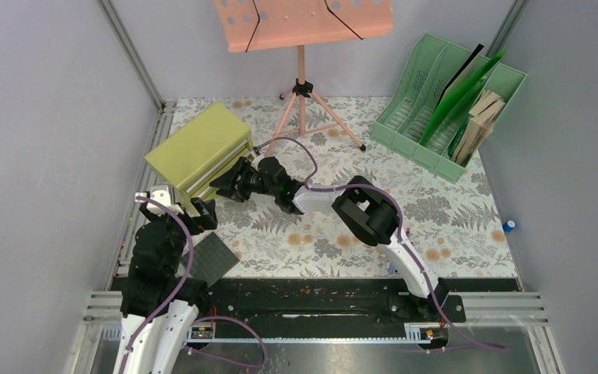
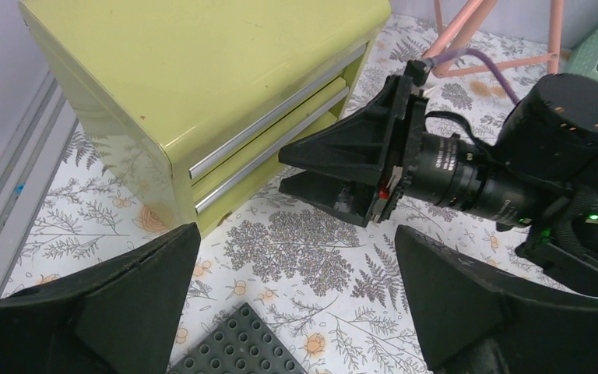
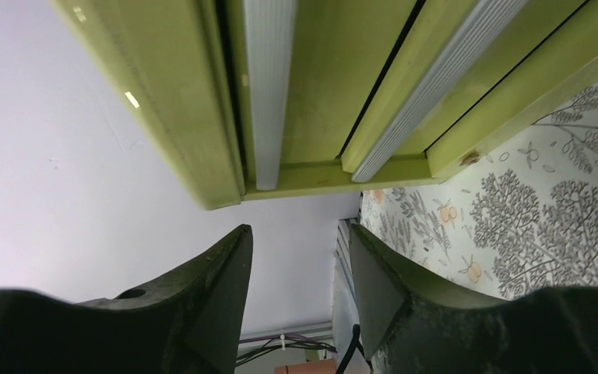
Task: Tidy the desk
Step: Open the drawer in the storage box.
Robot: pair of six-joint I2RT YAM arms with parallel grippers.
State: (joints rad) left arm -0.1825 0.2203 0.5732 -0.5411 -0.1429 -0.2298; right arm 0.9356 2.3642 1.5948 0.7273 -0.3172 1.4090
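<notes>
The desk (image 1: 452, 210) is a fern-printed tabletop. An olive-yellow drawer cabinet (image 1: 198, 148) stands at its left rear, its drawers nearly shut. My right gripper (image 1: 230, 183) reaches across to the cabinet's front, open and empty, its tips just short of the silver drawer handles (image 3: 269, 86). The left wrist view shows it (image 2: 311, 167) pointing at the lower drawers. My left gripper (image 1: 195, 214) hovers open and empty (image 2: 296, 257) over the desk near the cabinet's front corner. A dark grey studded plate (image 1: 214, 259) lies flat just below it (image 2: 237, 347).
A green file tray (image 1: 448, 105) with folders and wooden pieces stands at the back right. A pink music stand (image 1: 304, 23) on a tripod stands at the back middle. A small blue object (image 1: 508, 226) lies at the right edge. Metal rails (image 1: 163, 117) run along the left edge.
</notes>
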